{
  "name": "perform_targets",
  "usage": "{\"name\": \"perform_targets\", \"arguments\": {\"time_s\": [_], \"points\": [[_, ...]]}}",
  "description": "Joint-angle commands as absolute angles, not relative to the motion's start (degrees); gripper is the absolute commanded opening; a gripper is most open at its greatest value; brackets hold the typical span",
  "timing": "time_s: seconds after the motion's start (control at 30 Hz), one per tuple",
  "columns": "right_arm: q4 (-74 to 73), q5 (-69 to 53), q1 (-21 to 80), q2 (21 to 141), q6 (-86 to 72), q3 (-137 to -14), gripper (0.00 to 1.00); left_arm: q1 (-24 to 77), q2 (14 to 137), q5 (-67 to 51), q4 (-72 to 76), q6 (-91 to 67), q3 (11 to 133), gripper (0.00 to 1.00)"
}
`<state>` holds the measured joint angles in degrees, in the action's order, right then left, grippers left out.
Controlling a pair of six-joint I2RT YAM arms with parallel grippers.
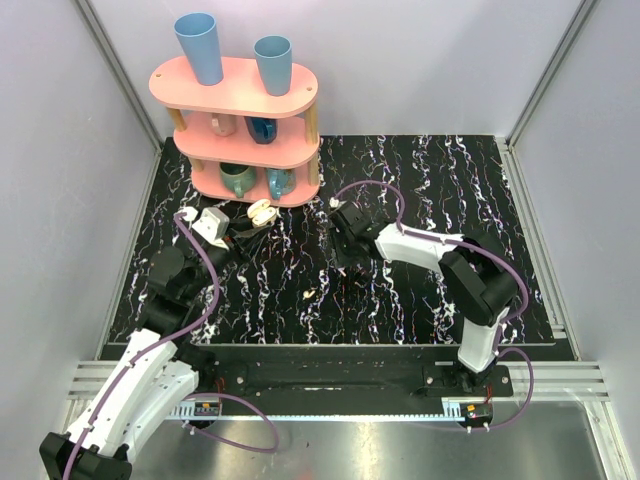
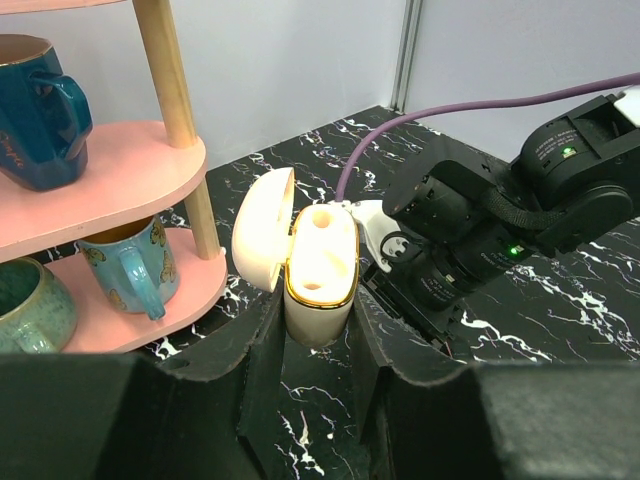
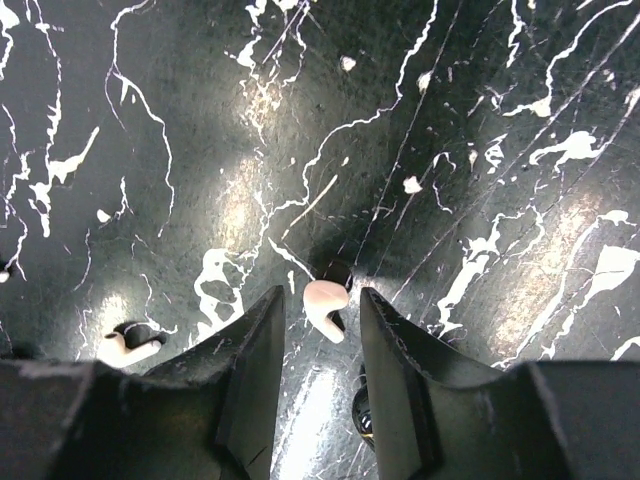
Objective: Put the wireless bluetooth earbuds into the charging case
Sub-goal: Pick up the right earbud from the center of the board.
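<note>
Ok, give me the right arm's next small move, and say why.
Probably lower and close the right gripper on the earbud, which lies loose between its open fingers, then lift. The left gripper holds the charging case upright with its lid open, ready to receive it.

cream case (image 2: 318,270) – gold rim, pink shelf (image 1: 235,85), blk-white marbled table (image 1: 450,170)
</note>
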<state>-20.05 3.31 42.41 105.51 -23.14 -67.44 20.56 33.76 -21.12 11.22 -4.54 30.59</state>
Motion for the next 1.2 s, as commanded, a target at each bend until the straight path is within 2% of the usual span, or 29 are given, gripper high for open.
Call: {"name": "perform_targets", "arguments": {"time_s": [0.0,1.17], "points": [[-20.74,1.32,41.84,106.87,-19.95,-70.05,0.43,20.21,33.49,-20.92,13.97,-4.83,31.02,0.0],[-24.87,2.37,41.84,109.42,-21.36,-70.75,0.38,20.21,33.75,-21.27,13.98,-4.83,31.02,0.0]]}}
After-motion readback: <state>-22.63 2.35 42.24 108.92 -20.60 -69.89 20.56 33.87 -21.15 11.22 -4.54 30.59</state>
